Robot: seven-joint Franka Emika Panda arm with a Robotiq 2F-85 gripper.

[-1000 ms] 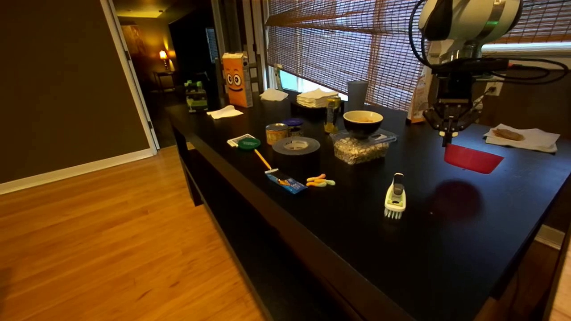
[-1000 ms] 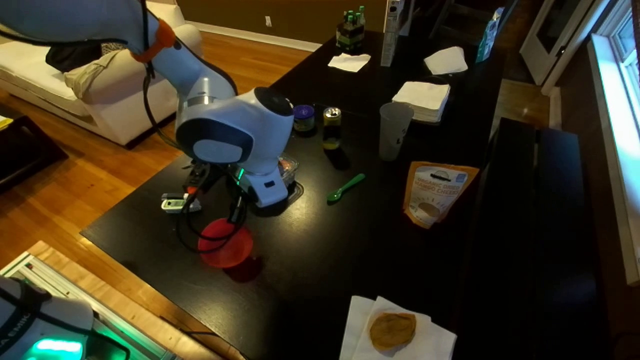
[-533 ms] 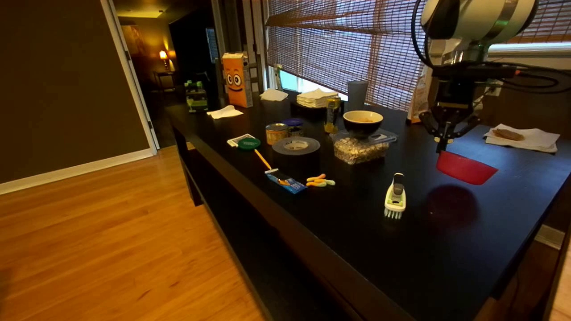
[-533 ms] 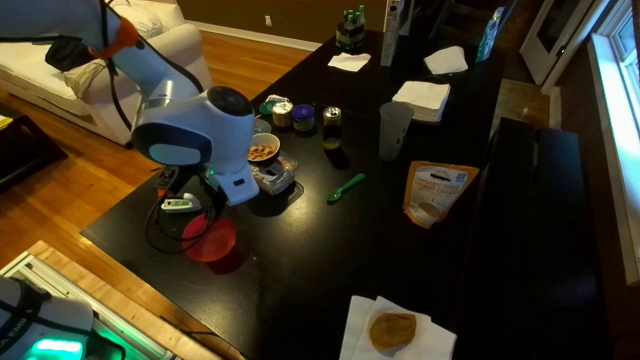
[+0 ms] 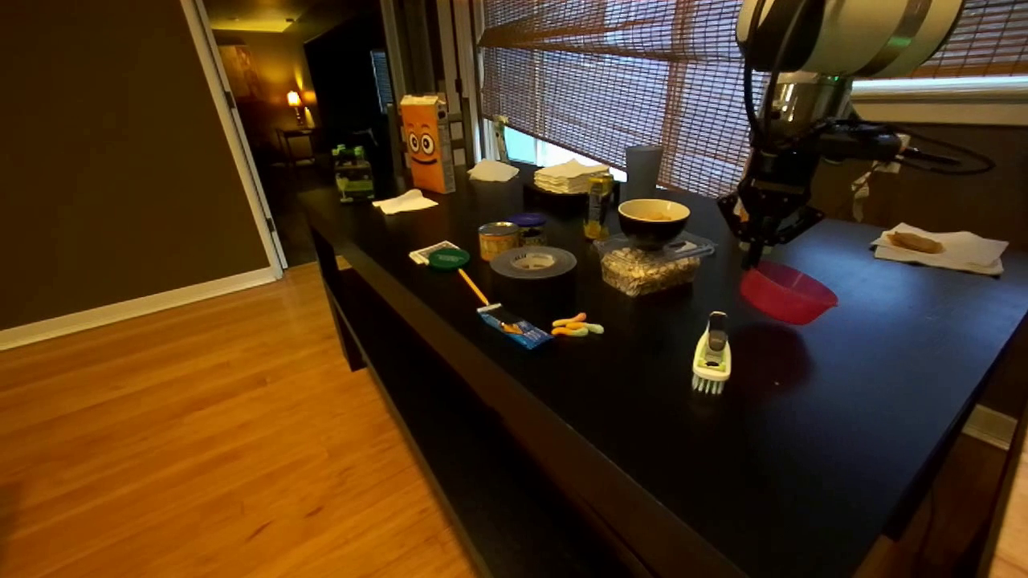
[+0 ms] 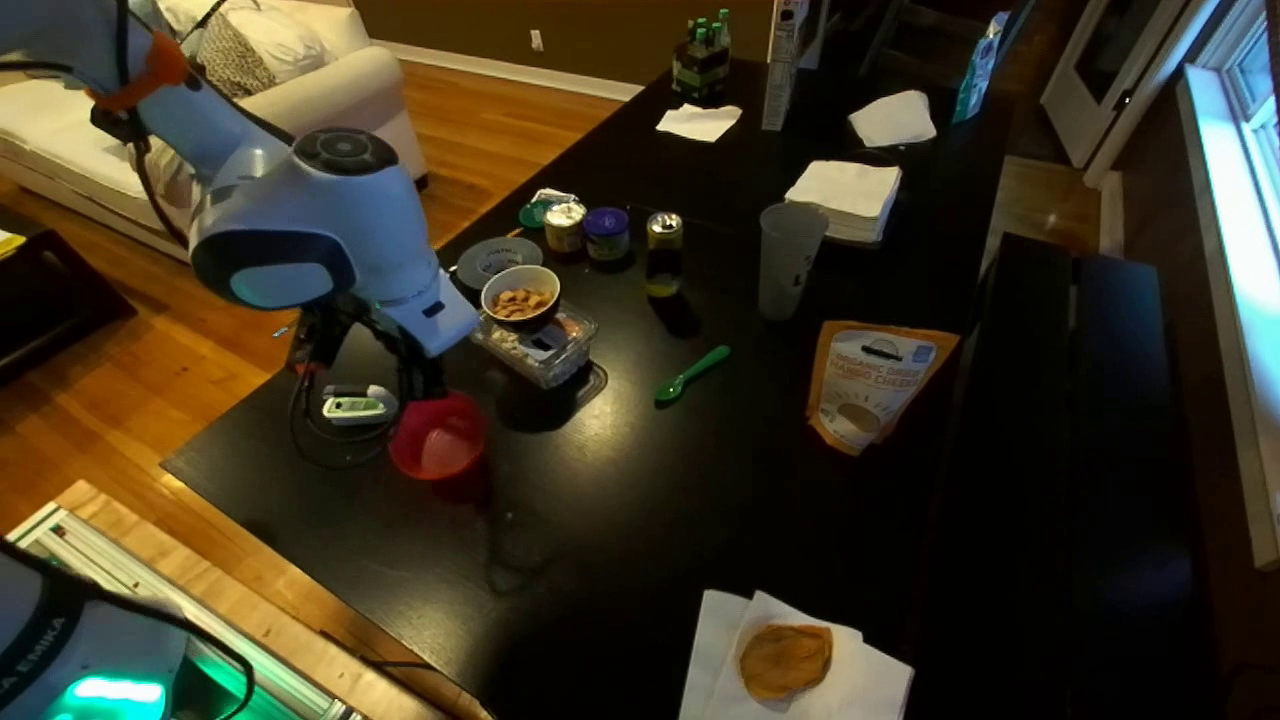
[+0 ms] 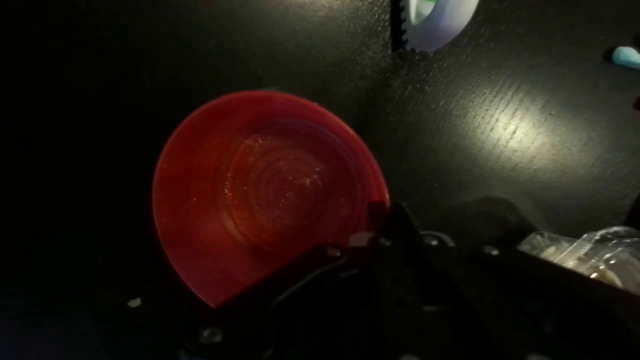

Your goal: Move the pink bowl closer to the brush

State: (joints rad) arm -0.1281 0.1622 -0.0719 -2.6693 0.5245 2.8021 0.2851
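Observation:
The pink bowl [image 5: 789,295] hangs above the black table, slightly tilted, with its dark reflection on the tabletop below it. It also shows in an exterior view [image 6: 438,440] and in the wrist view [image 7: 280,185], where it looks empty. My gripper [image 5: 752,261] is shut on the bowl's rim, one finger inside and one outside; the fingertips also show in the wrist view [image 7: 390,210]. The white and green brush [image 5: 711,357] lies on the table near the bowl, bristles towards the table's front edge. It also shows in an exterior view [image 6: 358,406] and partly at the wrist view's top [image 7: 442,25].
A clear plastic box [image 5: 649,269] with a dark bowl of pale contents [image 5: 654,221] on it stands near the gripper. Gummy candies [image 5: 577,325], a tape roll [image 5: 533,262] and a can [image 5: 598,207] lie beyond. A green spoon [image 6: 690,377] and a snack bag [image 6: 875,385] are also on the table.
The arm has carried the pink bowl through the air towards the brush and the plastic box. The gripper has stayed shut on the rim and has turned somewhat. The brush has not moved.

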